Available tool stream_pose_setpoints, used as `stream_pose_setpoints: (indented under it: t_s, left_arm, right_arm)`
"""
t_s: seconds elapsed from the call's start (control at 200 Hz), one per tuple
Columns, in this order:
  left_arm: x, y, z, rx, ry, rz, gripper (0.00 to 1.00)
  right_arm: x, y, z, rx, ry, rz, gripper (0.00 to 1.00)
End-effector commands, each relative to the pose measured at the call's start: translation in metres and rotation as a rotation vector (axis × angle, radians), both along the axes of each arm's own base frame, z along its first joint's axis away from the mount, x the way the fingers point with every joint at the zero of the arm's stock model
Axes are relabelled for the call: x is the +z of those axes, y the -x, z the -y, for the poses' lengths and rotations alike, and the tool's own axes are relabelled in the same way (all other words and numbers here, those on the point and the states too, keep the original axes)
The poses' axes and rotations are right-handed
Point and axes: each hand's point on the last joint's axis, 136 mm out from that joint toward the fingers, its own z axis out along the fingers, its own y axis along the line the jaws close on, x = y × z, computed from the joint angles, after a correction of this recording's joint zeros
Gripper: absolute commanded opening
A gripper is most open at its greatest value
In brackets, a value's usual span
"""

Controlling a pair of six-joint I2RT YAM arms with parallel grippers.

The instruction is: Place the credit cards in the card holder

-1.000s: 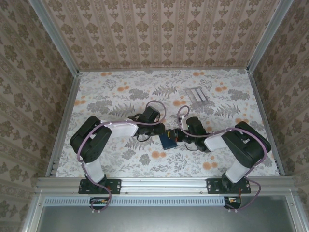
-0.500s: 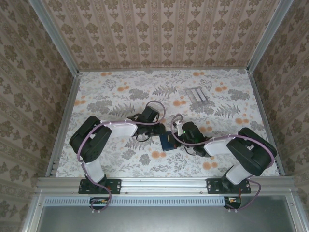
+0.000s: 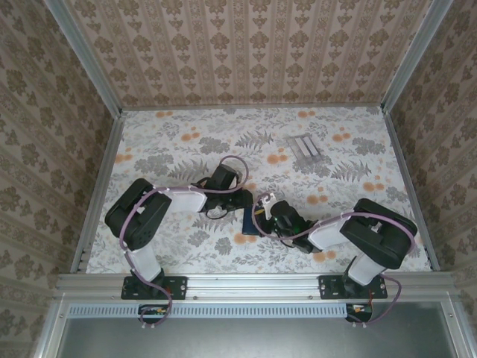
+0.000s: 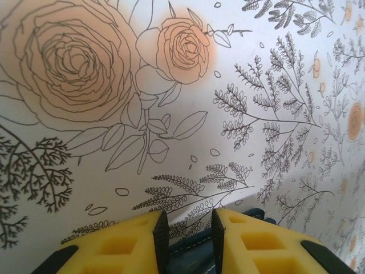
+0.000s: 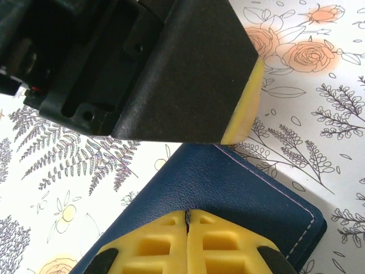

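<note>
The dark navy card holder point(image 5: 239, 194) lies flat on the floral surface point(image 3: 171, 149), low in the middle of the top view, with the two hands meeting over it from either side.

In the left wrist view, the left hand point(image 4: 186, 228) has its yellow fingers point(image 4: 142, 242) drawn close together. A strip of stitched navy material sits in the narrow gap at the bottom of the frame. I judge it to be pinching one edge of the holder, most likely to pin it so it cannot slide or swing. In the right wrist view this same hand fills the upper left as a black block, and its yellow pad comes down right at the holder's upper edge.

The right hand point(image 5: 187, 220) has its fingers pressed fully together, only a thin seam between them and nothing caught there. The tips sit at the bottom centre of the frame over the holder's cover. That reads as a poke or a press, either working at the flap or flattening it, not a grasp.

The cover looks closed, and I cannot tell whether any card is inside.

A pale see-through slotted rack point(image 3: 304, 149) stands well apart in the upper right of the surface.
</note>
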Motion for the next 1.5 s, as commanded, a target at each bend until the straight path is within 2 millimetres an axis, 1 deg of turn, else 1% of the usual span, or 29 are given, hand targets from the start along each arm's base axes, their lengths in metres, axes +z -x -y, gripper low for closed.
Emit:
stream_pose_setpoints:
  t_s: [0.0, 0.09, 0.205, 0.315, 0.365, 0.405, 0.49, 0.585, 0.63, 0.745, 0.75, 0.795, 0.875, 0.91, 0.925, 0.95, 1.055, 1.065, 1.07, 1.075, 1.085, 1.1, 1.165, 1.22, 1.24, 1.25, 1.38, 1.425, 1.495]
  left_arm:
    - [-0.036, 0.029, -0.019, 0.004, -0.069, -0.134, 0.30]
    - [-0.034, 0.028, -0.021, 0.012, -0.057, -0.135, 0.30]
    - [-0.028, 0.024, -0.027, 0.029, -0.036, -0.130, 0.30]
    - [-0.015, 0.017, -0.037, 0.048, -0.013, -0.107, 0.30]
    - [-0.004, 0.012, -0.042, 0.057, 0.001, -0.083, 0.30]
    - [0.004, 0.009, -0.048, 0.065, 0.003, -0.062, 0.31]
    - [0.025, 0.002, -0.063, 0.090, -0.014, -0.004, 0.34]
    - [0.046, -0.005, -0.085, 0.125, -0.042, 0.052, 0.38]
    - [0.057, -0.007, -0.096, 0.148, -0.041, 0.071, 0.38]
    - [0.083, -0.011, -0.124, 0.209, -0.045, 0.138, 0.40]
    - [0.084, -0.013, -0.129, 0.224, -0.047, 0.141, 0.40]
    - [0.093, -0.017, -0.145, 0.261, -0.060, 0.167, 0.40]
    - [0.103, -0.016, -0.161, 0.274, -0.086, 0.204, 0.45]
    - [0.107, -0.016, -0.165, 0.270, -0.096, 0.217, 0.48]
    - [0.109, -0.015, -0.166, 0.264, -0.099, 0.221, 0.50]
    - [0.111, -0.015, -0.168, 0.257, -0.110, 0.225, 0.53]
    - [0.119, -0.013, -0.183, 0.253, -0.188, 0.270, 0.64]
    - [0.120, -0.013, -0.184, 0.256, -0.197, 0.275, 0.65]
    - [0.120, -0.013, -0.185, 0.257, -0.202, 0.277, 0.65]
    - [0.120, -0.012, -0.186, 0.259, -0.208, 0.279, 0.66]
    - [0.121, -0.013, -0.188, 0.262, -0.216, 0.286, 0.67]
    - [0.123, -0.013, -0.191, 0.270, -0.230, 0.294, 0.68]
    - [0.132, -0.013, -0.205, 0.295, -0.290, 0.346, 0.73]
    - [0.141, -0.013, -0.216, 0.314, -0.337, 0.400, 0.86]
    - [0.145, -0.013, -0.220, 0.325, -0.353, 0.423, 0.98]
    - [0.147, -0.013, -0.222, 0.328, -0.360, 0.434, 0.99]
    - [0.165, -0.013, -0.248, 0.407, -0.455, 0.557, 1.00]
    - [0.169, -0.013, -0.258, 0.448, -0.487, 0.583, 1.00]
    - [0.170, -0.011, -0.282, 0.568, -0.564, 0.590, 1.00]
  right_arm:
    - [-0.071, 0.042, 0.027, 0.054, 0.248, -0.126, 0.00]
    - [-0.086, 0.050, 0.026, 0.071, 0.287, -0.123, 0.00]
    - [-0.093, 0.058, 0.027, 0.088, 0.297, -0.106, 0.00]
    - [-0.090, 0.059, 0.026, 0.095, 0.282, -0.093, 0.00]
    - [-0.088, 0.057, 0.022, 0.103, 0.277, -0.092, 0.00]
    - [-0.084, 0.056, 0.017, 0.117, 0.270, -0.091, 0.08]
    - [-0.065, 0.050, 0.001, 0.143, 0.245, -0.076, 0.17]
    - [-0.038, 0.037, -0.012, 0.144, 0.213, -0.050, 0.23]
    - [-0.021, 0.030, -0.018, 0.143, 0.188, -0.028, 0.30]
    - [0.014, 0.016, -0.025, 0.145, 0.129, 0.006, 0.38]
    - [0.015, 0.015, -0.025, 0.144, 0.128, 0.004, 0.39]
    - [0.029, 0.012, -0.026, 0.147, 0.099, 0.012, 0.40]
    - [0.055, 0.005, -0.024, 0.137, 0.039, 0.037, 0.42]
    - [0.067, 0.001, -0.020, 0.120, 0.010, 0.047, 0.42]
    - [0.068, -0.001, -0.018, 0.112, 0.009, 0.045, 0.43]
    - [0.084, -0.004, -0.014, 0.098, -0.019, 0.073, 0.45]
    - [0.119, -0.013, 0.009, 0.012, -0.053, 0.152, 0.59]
    - [0.123, -0.014, 0.012, 0.003, -0.056, 0.163, 0.65]
    - [0.125, -0.014, 0.014, -0.002, -0.056, 0.167, 0.71]
    - [0.126, -0.015, 0.015, -0.007, -0.055, 0.171, 0.83]
    - [0.131, -0.015, 0.018, -0.019, -0.058, 0.185, 0.95]
    - [0.135, -0.017, 0.024, -0.038, -0.053, 0.200, 0.99]
    - [0.157, -0.022, 0.049, -0.132, -0.044, 0.270, 1.00]
    - [0.175, -0.022, 0.070, -0.189, -0.044, 0.324, 1.00]
    - [0.181, -0.023, 0.078, -0.213, -0.047, 0.344, 1.00]
    - [0.184, -0.023, 0.082, -0.224, -0.046, 0.353, 1.00]
    - [0.212, -0.025, 0.139, -0.423, -0.053, 0.473, 1.00]
    - [0.217, -0.025, 0.159, -0.499, -0.046, 0.511, 1.00]
    - [0.216, -0.025, 0.179, -0.542, 0.011, 0.597, 1.00]
